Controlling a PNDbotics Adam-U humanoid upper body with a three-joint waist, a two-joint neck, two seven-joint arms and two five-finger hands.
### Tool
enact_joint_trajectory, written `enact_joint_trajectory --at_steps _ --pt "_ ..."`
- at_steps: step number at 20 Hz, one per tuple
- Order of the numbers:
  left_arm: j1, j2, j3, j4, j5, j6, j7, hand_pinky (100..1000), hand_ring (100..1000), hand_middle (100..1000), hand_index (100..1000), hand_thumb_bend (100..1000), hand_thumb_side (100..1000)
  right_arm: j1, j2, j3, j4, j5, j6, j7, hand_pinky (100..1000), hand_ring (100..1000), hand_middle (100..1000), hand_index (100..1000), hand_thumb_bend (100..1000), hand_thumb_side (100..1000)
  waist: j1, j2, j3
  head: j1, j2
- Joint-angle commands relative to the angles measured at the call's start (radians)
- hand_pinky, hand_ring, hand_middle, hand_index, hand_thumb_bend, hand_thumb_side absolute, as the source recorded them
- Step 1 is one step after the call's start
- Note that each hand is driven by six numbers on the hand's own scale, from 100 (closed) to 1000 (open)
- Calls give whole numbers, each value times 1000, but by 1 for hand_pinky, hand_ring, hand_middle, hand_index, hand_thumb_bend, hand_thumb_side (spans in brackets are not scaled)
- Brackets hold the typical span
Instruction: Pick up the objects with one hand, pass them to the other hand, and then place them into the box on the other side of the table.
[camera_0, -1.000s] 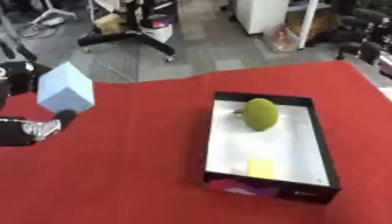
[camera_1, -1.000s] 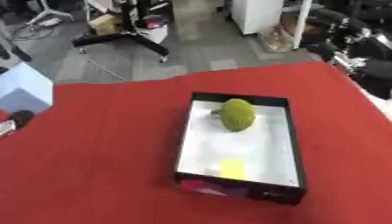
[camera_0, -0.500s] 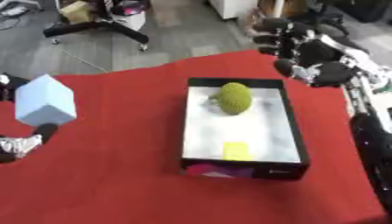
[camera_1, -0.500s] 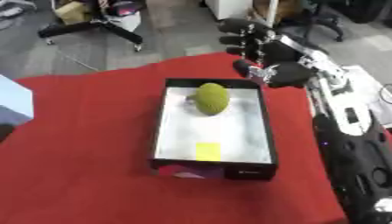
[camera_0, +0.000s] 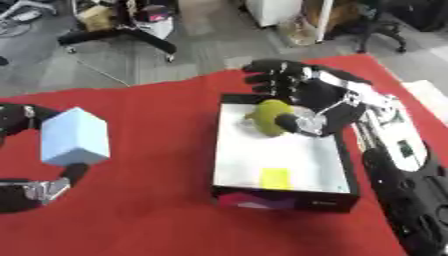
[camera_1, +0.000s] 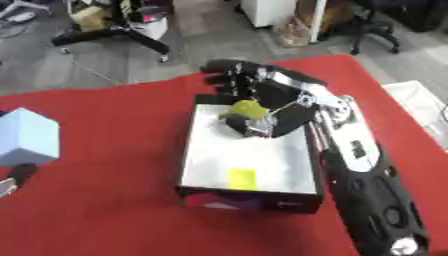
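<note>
The right hand (camera_0: 302, 95) — nowhere on the table a second ago, then raised near the far right corner of the box (camera_0: 284, 193) half a second back — now reaches over the box's far end, fingers spread above the green fruit (camera_0: 271, 116), thumb beside it. The left hand (camera_0: 26, 192) now holds the pale blue cube (camera_0: 76, 136) lower and nearer the box — the camera itself has shifted too.

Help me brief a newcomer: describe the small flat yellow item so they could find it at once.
Start at the red table and find the black-walled box with a white floor on its right half. The small flat yellow item lies on that floor near the box's front wall. Unlike the rounded green object at the far end by the right hand, it is a flat yellow rectangle.
</note>
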Motion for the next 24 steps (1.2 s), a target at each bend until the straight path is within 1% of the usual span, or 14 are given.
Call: enact_joint_trajectory --at_steps 1,4,5,7,9,13,16,20,24 --pt "-23 1 -4 -6 -15 -3 -2 644 516 359 447 187 100 1 -17 33 -38 -13 -18 7 1000 1000 1000 1000 309 112 -10 6 -3 20 -23" --pt "-44 -27 -17 10 -24 -2 -11 642 514 355 442 191 100 57 -83 47 -100 -55 -24 7 1000 1000 1000 1000 318 100 -10 13 11 8 -19" --pt "-52 -38 -21 15 -28 -2 -14 642 514 355 441 193 100 66 -97 48 -111 -69 -17 7 1000 1000 1000 1000 322 100 -10 15 15 6 -17" --pt "-64 -58 -28 24 -37 -5 -20 641 513 354 440 195 100 70 -103 50 -124 -83 -2 7 1000 1000 1000 1000 326 100 -10 19 20 6 -17" --pt "-75 -76 -38 30 -47 -8 -25 640 512 353 438 196 100 59 -98 57 -128 -82 0 7 1000 1000 1000 1000 323 100 -13 22 24 3 -17" --pt "-99 -104 -58 39 -66 -14 -38 639 511 352 437 194 100 29 -81 70 -117 -73 -19 7 1000 1000 1000 1000 317 100 -17 27 31 -11 -18" --pt "-122 -129 -74 48 -80 -23 -51 640 512 353 438 198 100 12 -60 75 -90 -37 -28 7 1000 998 1000 1000 317 100 -21 31 36 -29 -11" --pt "-141 -151 -93 61 -103 -42 -70 640 512 353 438 231 100 -1 -31 69 -62 23 -42 7 1000 999 1000 1000 333 100 -22 39 44 -61 7" --pt "-157 -169 -106 78 -123 -61 -76 640 512 353 438 251 100 -13 -9 75 -49 79 -49 7 1000 1000 1000 1000 341 100 -20 47 56 -79 5"
